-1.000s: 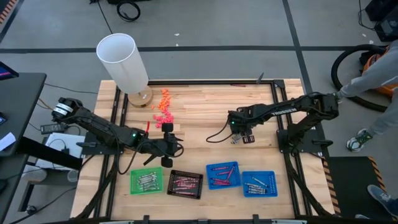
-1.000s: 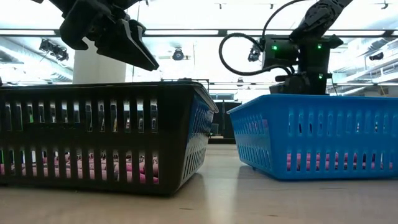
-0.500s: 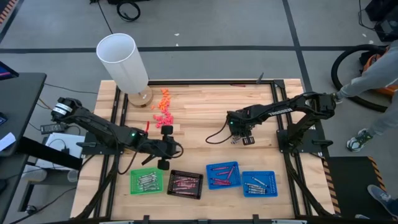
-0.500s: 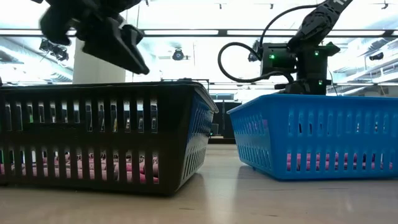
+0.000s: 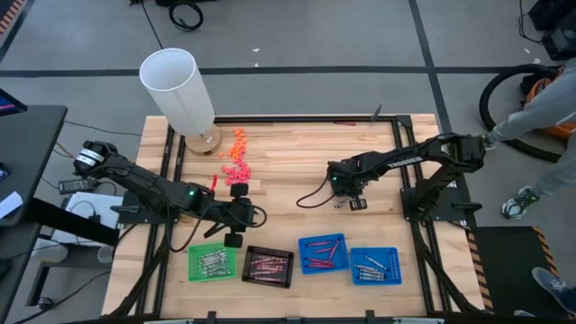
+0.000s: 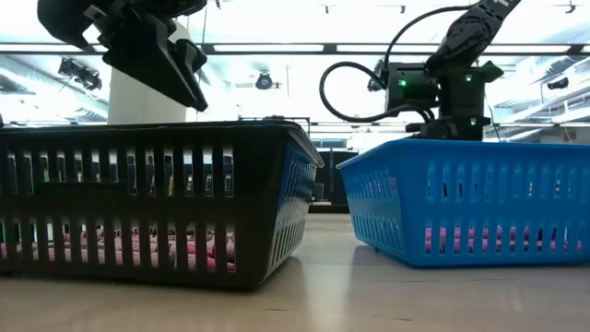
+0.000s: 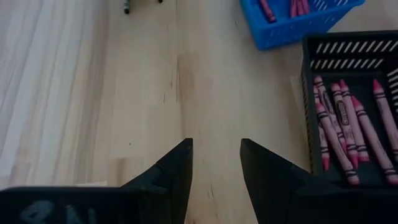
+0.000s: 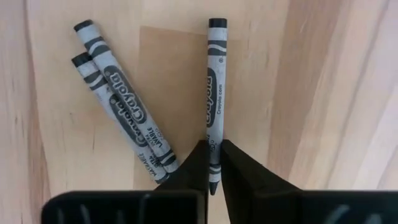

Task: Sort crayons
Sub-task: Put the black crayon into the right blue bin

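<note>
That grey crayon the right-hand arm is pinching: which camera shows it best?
The right wrist view: the grey crayon lies lengthwise on the table, its near end clamped in the right gripper, with two more grey crayons beside it. The high view shows only tiny specks under that gripper; in the low view the blue basket hides it.

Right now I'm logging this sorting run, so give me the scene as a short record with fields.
right gripper: shut on a grey crayon lying on the table
loose nearby: two more grey crayons
left gripper: open, empty, above bare wood beside the black basket
black basket contents: pinkish-red crayons
baskets in row: green, black, two blue
</note>
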Robot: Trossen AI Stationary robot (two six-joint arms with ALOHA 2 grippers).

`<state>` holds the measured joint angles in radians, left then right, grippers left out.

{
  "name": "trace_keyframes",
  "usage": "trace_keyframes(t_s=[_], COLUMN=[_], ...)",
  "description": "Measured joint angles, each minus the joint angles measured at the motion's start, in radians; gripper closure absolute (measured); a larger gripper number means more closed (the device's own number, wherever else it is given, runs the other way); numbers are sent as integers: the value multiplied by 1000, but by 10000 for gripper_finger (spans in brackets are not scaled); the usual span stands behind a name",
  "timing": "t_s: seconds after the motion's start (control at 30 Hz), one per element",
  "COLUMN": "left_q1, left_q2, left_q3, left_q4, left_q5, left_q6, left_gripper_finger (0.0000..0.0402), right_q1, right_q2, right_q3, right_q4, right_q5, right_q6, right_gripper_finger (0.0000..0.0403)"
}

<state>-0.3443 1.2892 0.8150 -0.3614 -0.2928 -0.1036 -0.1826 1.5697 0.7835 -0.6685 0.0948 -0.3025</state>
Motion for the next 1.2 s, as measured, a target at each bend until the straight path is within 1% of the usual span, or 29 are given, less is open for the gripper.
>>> trace_keyframes(t_s=[0.13, 0.3, 0.43, 0.67, 0.73, 0.87, 1.03, 1.2], left_q1=[0, 21, 36, 65, 72, 73, 73, 73], left_q2=[0, 0, 0, 0, 0, 0, 0, 0], left_q3=[0, 0, 0, -1, -1, -1, -1, -1], left_q4=[3, 10, 6, -3, -3, -2, -2, -2], left_q5=[-1, -24, -26, -26, -26, -26, -26, -27], left_q6=[-15, -81, -85, -83, -58, -8, -8, -6], left_gripper_finger=[258, 257, 249, 213, 207, 206, 207, 207], right_q1=[26, 69, 121, 264, 307, 396, 518, 625], right_q2=[-6, -26, -62, -162, -186, -218, -222, -222], right_q3=[39, 98, 139, 152, 152, 152, 152, 152], right_q4=[-16, -66, -109, -126, -128, -126, -128, -127], right_q5=[41, 43, 45, 42, 42, 45, 42, 10], right_q6=[48, 116, 195, 330, 376, 475, 605, 724], right_gripper_finger=[366, 366, 366, 365, 365, 365, 365, 365])
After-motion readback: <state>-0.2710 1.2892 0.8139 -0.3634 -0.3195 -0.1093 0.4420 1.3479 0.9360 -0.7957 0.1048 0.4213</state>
